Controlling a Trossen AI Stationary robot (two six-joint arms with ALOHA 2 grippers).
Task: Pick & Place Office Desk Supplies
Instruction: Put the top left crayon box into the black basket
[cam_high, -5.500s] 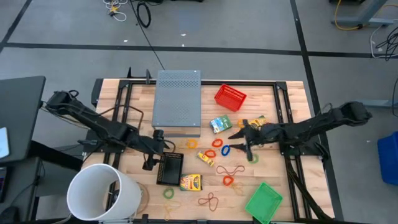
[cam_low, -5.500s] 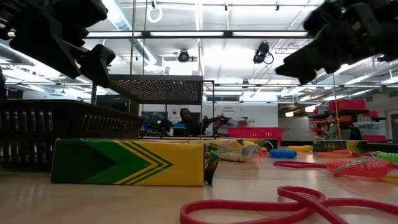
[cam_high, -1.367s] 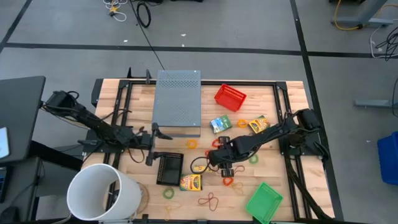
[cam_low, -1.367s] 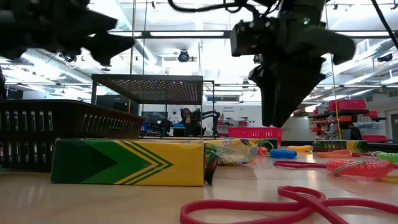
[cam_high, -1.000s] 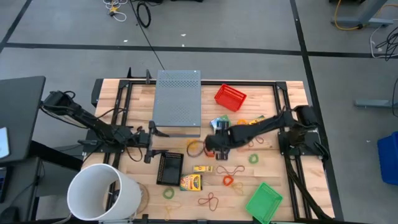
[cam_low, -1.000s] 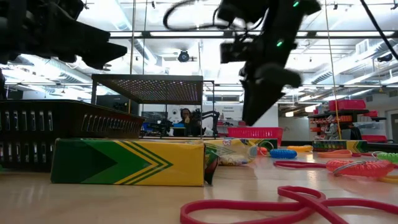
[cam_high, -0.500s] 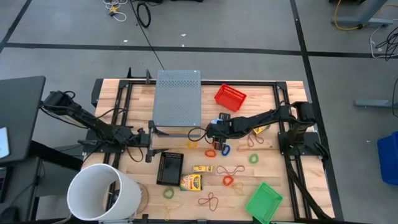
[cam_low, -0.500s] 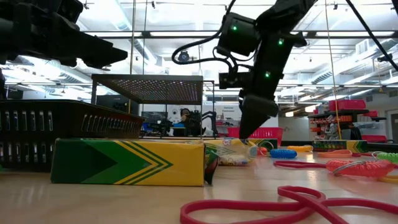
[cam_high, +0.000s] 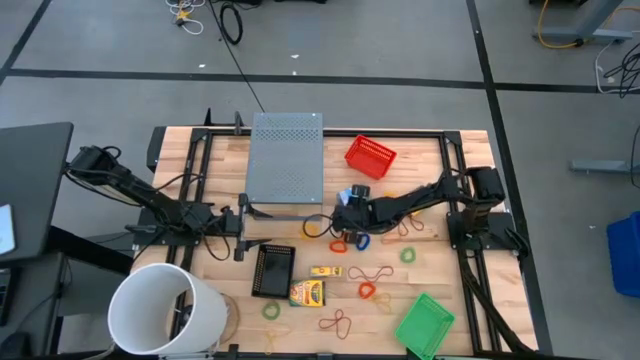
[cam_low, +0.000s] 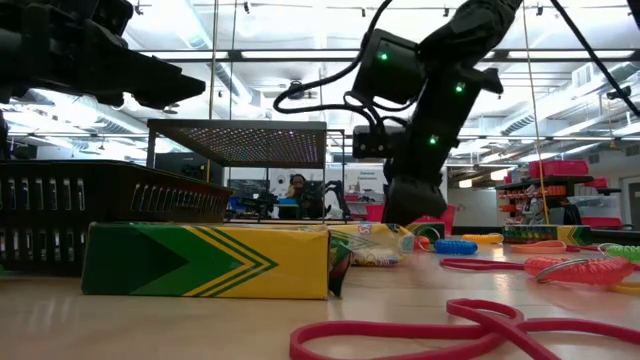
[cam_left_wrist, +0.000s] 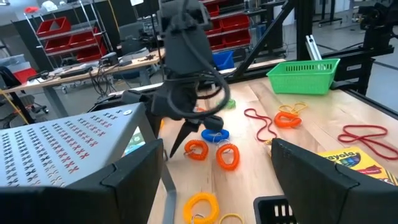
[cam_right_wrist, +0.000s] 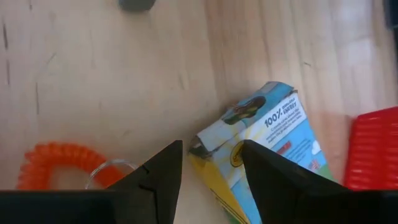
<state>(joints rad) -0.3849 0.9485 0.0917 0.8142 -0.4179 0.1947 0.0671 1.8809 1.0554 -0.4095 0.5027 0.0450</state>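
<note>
Right tool (cam_high: 345, 214) dropped lower, parted over blue-yellow box (cam_right_wrist: 270, 152); two other boxes.

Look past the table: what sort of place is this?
Probably a robotics lab or workshop: metal shelving with red storage bins, a workbench strewn with cables, strip ceiling lights and a taped concrete floor.

High view straight down, low view level at tabletop, both sharing the crayon box (cam_high: 307, 293) (cam_low: 205, 261)
</note>
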